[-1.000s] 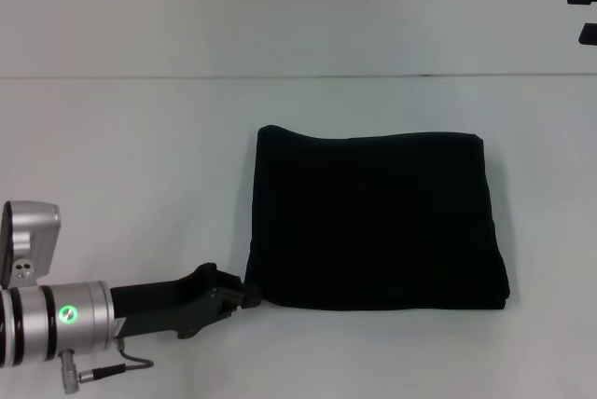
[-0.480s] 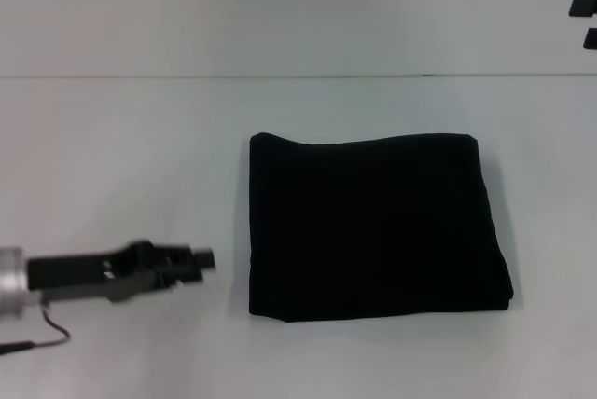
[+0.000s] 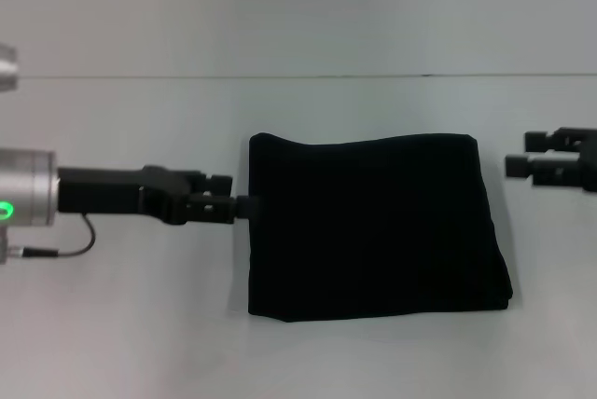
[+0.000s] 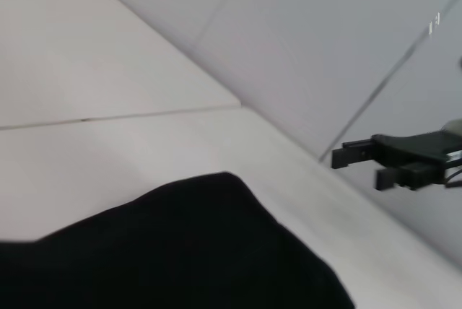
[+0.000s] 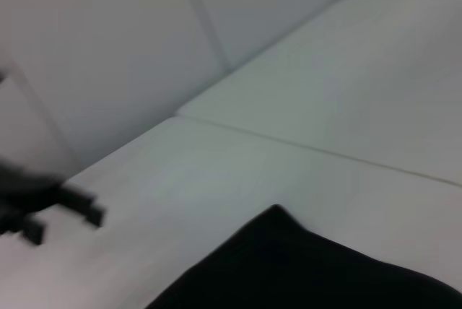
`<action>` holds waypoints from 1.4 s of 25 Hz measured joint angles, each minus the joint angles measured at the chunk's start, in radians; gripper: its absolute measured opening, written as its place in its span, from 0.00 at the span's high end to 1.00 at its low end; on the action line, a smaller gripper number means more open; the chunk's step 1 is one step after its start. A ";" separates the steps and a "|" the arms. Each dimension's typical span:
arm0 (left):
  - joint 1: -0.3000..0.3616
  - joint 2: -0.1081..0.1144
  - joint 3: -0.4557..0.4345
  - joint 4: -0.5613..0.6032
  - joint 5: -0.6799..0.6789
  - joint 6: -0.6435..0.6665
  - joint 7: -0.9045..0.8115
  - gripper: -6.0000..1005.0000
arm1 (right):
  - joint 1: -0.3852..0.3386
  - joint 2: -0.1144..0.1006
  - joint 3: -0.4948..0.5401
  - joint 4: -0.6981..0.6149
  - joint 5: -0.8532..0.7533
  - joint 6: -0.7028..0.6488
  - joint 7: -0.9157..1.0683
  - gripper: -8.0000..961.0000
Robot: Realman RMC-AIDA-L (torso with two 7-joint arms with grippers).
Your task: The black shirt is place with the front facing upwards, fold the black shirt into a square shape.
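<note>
The black shirt [image 3: 373, 227] lies folded into a rough square at the middle of the white table, plain black side up, with no print showing. My left gripper [image 3: 235, 192] reaches in level from the left, open, its tips at the middle of the shirt's left edge. At the right, my right gripper [image 3: 519, 154] is open and points at the shirt's right edge, a short gap away. The left wrist view shows the shirt [image 4: 188, 251] close by and the right gripper [image 4: 357, 170] beyond it. Seen from the right wrist, the shirt [image 5: 310, 273] fills the foreground with the left gripper [image 5: 61, 219] blurred beyond it.
The white table [image 3: 131, 129] is bare around the shirt. Its far edge meets a pale wall [image 3: 298, 7] behind. A thin cable [image 3: 65, 248] hangs under the left wrist.
My left gripper let go of the shirt's near-left corner, drew back, then rose to the middle of the left edge. The right gripper came down from the upper right to beside the right edge.
</note>
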 joint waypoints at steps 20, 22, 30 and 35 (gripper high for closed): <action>-0.113 -0.066 0.137 0.027 0.001 -0.108 0.057 0.06 | -0.051 0.153 -0.013 -0.059 -0.007 -0.007 -0.235 0.10; -0.116 -0.072 0.138 0.018 0.003 -0.111 0.054 0.06 | -0.049 0.152 -0.011 -0.056 -0.004 -0.007 -0.233 0.07; -0.093 -0.092 0.129 -0.003 -0.011 -0.156 0.085 0.06 | -0.048 0.156 -0.006 -0.053 0.002 0.026 -0.211 0.02; -0.085 -0.106 0.137 0.002 -0.008 -0.173 0.120 0.06 | -0.048 0.144 -0.007 -0.046 0.001 0.031 -0.174 0.02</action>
